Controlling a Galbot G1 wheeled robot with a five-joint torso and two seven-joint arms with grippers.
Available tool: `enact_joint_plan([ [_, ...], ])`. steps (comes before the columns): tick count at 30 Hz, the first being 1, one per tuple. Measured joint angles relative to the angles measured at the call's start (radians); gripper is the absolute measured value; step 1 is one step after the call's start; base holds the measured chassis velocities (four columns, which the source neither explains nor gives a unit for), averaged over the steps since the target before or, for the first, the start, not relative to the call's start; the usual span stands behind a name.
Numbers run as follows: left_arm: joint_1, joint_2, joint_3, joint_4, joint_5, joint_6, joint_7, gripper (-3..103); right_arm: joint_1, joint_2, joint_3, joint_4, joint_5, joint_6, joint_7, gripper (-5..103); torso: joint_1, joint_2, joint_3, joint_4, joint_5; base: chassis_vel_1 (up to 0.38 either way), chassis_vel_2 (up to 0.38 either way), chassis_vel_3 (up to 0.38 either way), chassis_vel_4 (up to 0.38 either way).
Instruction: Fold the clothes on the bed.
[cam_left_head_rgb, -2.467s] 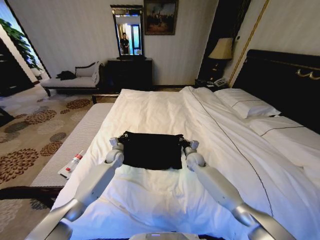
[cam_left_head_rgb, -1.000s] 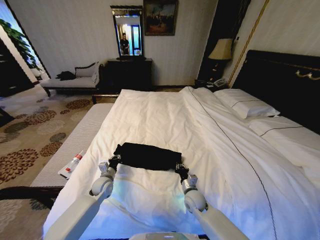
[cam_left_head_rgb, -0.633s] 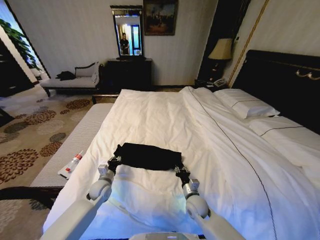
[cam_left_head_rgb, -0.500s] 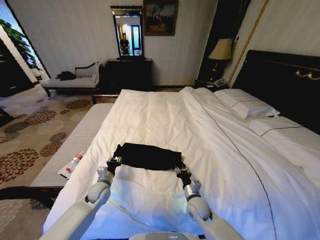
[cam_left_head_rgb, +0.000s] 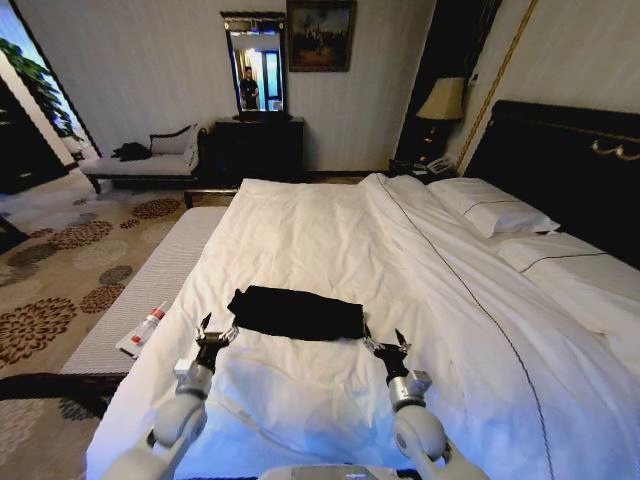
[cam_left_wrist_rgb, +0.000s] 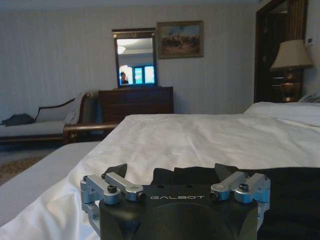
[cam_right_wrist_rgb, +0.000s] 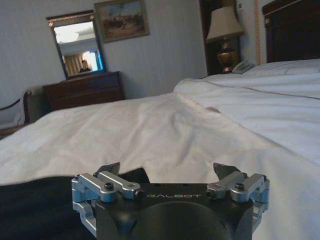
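The clothes (cam_left_head_rgb: 296, 312) lie as a narrow black folded band across the near half of the bed (cam_left_head_rgb: 330, 230), flat on the white duvet. My left gripper (cam_left_head_rgb: 214, 331) hovers open just short of the band's left end, and my right gripper (cam_left_head_rgb: 388, 344) is open just short of its right end. Neither touches the fabric. The left wrist view shows the black cloth (cam_left_wrist_rgb: 290, 195) lying just past the open left gripper (cam_left_wrist_rgb: 172, 172). In the right wrist view the cloth (cam_right_wrist_rgb: 35, 200) lies off to one side of the open right gripper (cam_right_wrist_rgb: 167, 172).
A grey bench (cam_left_head_rgb: 150, 290) runs along the bed's left side with a small bottle (cam_left_head_rgb: 150, 323) on it. Pillows (cam_left_head_rgb: 500, 212) and the dark headboard (cam_left_head_rgb: 570, 160) are at the right. A dresser with mirror (cam_left_head_rgb: 257, 140) and a chaise longue (cam_left_head_rgb: 150, 160) stand behind.
Both grippers pulled the cloth's far edge toward me, folding it into a narrow band, then let go, opened and drew back from its ends.
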Motion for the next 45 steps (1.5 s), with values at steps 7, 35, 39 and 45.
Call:
enact_joint_plan([
  [7, 0.177, -0.028, -0.105, -0.078, 0.035, -0.058, 0.047, 100, -0.089, 0.056, 0.024, 0.079, -0.006, -0.021, -0.013, 100, 0.000, 0.000, 0.000, -0.0001, 0.0001, 0.000, 0.000, 0.000, 0.000],
  [35, 0.346, -0.059, -0.210, -0.137, 0.022, -0.119, 0.100, 100, -0.132, 0.043, 0.093, 0.213, 0.288, -0.242, 0.036, 100, 0.000, 0.000, 0.000, -0.0002, 0.0001, 0.000, 0.000, 0.000, 0.000],
  [39, 0.345, -0.059, -0.210, -0.136, 0.022, -0.118, 0.099, 100, -0.011, 0.022, 0.201, 0.238, 0.694, -0.507, 0.099, 100, 0.000, 0.000, 0.000, 0.0001, 0.0002, 0.000, 0.000, 0.000, 0.000],
  [45, 0.344, -0.059, -0.209, -0.136, 0.021, -0.117, 0.099, 100, 0.146, -0.007, 0.249, 0.157, 0.928, -0.668, 0.075, 100, 0.000, 0.000, 0.000, -0.0001, 0.0003, 0.000, 0.000, 0.000, 0.000],
])
